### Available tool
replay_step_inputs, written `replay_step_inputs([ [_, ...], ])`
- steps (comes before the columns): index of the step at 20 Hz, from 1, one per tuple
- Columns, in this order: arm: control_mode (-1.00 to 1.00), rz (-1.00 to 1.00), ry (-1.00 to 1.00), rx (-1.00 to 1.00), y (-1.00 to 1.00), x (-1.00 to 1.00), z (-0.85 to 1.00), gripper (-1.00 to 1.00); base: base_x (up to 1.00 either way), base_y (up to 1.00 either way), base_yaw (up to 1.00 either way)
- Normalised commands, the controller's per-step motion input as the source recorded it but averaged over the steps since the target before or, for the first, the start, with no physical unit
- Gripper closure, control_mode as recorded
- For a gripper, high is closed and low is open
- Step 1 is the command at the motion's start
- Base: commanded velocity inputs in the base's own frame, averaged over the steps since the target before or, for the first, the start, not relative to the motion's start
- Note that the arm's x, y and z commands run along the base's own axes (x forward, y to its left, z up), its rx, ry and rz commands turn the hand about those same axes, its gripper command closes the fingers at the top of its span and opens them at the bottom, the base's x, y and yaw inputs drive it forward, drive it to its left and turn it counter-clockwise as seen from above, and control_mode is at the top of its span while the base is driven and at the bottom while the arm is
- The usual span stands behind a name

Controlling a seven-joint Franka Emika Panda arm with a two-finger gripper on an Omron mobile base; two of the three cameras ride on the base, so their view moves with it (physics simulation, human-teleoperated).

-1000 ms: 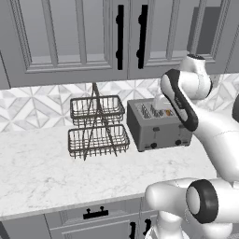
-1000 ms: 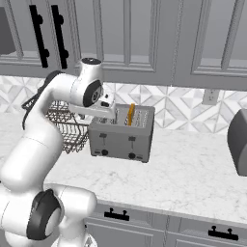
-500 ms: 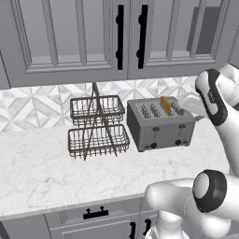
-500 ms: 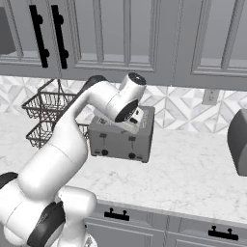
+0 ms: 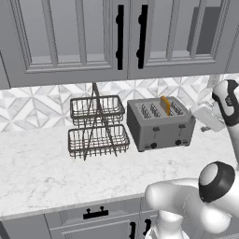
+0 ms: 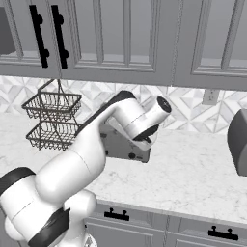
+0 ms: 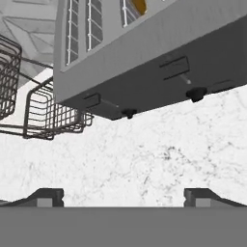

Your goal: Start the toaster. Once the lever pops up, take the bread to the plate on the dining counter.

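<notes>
Toaster (image 5: 161, 123) on counter (image 5: 42, 168), right of wire rack (image 5: 97, 127); bread (image 5: 165, 104) in slot.

One toaster (image 5: 161, 123) is sitting mid-frame with one bread slice (image 5: 165, 104) in it. One wire rack (image 5: 97, 126) is standing at center left.

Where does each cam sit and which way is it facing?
Left base view: behind-left of the arm, looking forward-down at the toaster and wire rack; white arm at lower right.
Right base view: behind-right, same counter; arm covers most of the toaster.
Hand view: on the hand, facing the toaster front; open gripper at the bottom.
All three share toaster and rack.
</notes>
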Motion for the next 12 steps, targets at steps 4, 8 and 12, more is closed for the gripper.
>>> replay_step_inputs([
  [4,-1.00,-0.07,-0.03,0.09,-0.03,0.00,-0.41,-1.00,0.00,0.00,0.00],
  [8,-1.00,-0.11,-0.03,0.07,-0.03,0.07,-0.04,-1.00,0.00,0.00,0.00],
  [12,-1.00,-0.10,-0.02,0.03,-0.05,0.14,-0.26,-1.00,0.00,0.00,0.00],
])
